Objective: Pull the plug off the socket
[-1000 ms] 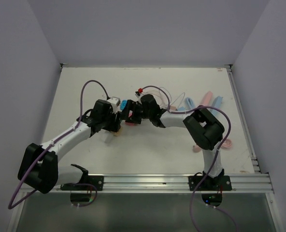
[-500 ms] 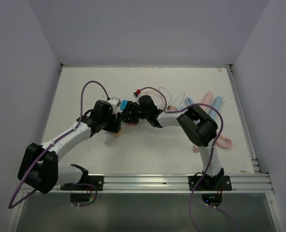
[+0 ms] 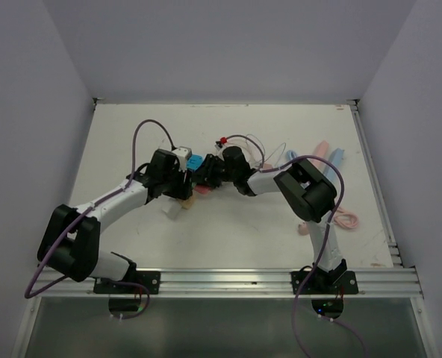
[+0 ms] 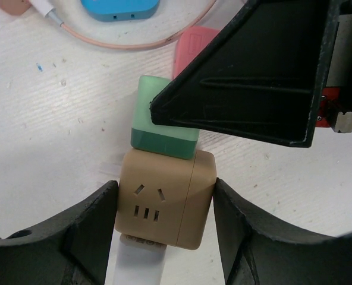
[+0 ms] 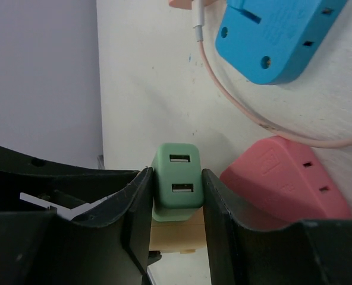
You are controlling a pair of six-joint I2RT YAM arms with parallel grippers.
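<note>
**Both grippers clamped: one on the plug, one on the socket**

The right gripper [image 5: 176, 178] stands narrow, its black fingers pressed flat against both sides of the mint-green plastic plug [image 5: 175, 205]. The plug is seated in the beige plastic cube socket [image 4: 164, 196], which the left gripper [image 4: 164, 225] pinches between its two curved pads.

Room is tight. The left arm's black body crowds the right gripper's left finger. A coral-pink rounded adapter [image 5: 283, 184] lies just beside its right finger. Ahead of the fingertips a thin pink cable [image 5: 235, 101] loops across the white table [image 5: 152, 89], with a blue rounded adapter [image 5: 277, 35] beyond it. Bare table lies ahead and to the left.

A second ago the right jaws stood wide around the plug; they have since closed. The left arm's elbow has moved up the table.

The plug is a smooth, round-cornered block with two USB slots on its end. The socket is matte, with slotted pin holes on its upper face.
</note>
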